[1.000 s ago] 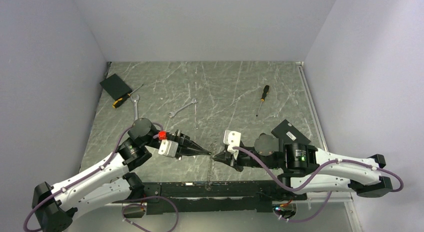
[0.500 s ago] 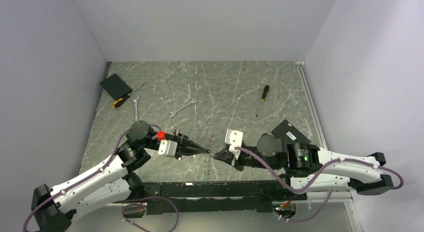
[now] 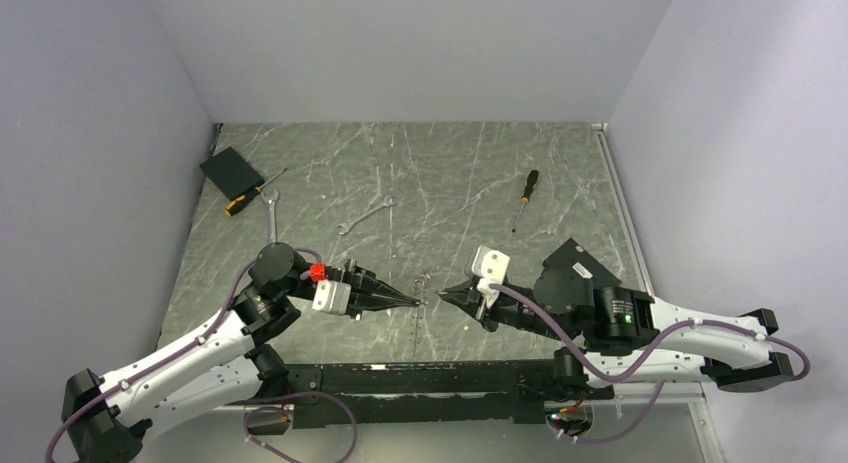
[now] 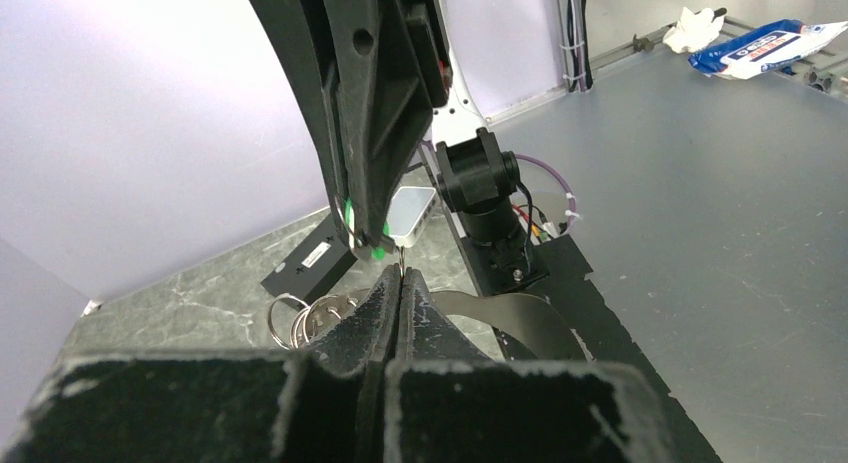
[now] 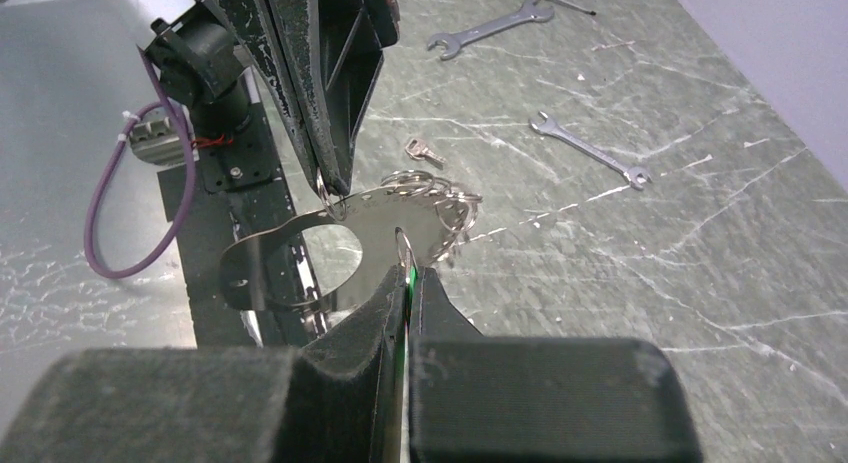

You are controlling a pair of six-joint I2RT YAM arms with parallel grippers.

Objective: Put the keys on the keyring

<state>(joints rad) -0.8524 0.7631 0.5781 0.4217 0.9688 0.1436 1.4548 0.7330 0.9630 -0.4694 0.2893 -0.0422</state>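
My left gripper is shut, its tips pinching a thin ring of the keyring. The keyring is a bunch of small rings and beaded chain with a flat shiny tag, hanging just below the left fingers. My right gripper faces the left one with a small gap between them. It is shut on the green-headed key, whose small ring sticks out of the tips. A plain silvery key lies on the table beyond the chain.
Two silver wrenches lie at the back left. One screwdriver lies at the back right. Another lies beside a black box at the far left. The arms' black mounting rail runs along the near edge.
The right gripper has drawn back to the right and slightly away, opening a gap from the left gripper's tips. The left gripper has barely moved. Both stay shut.
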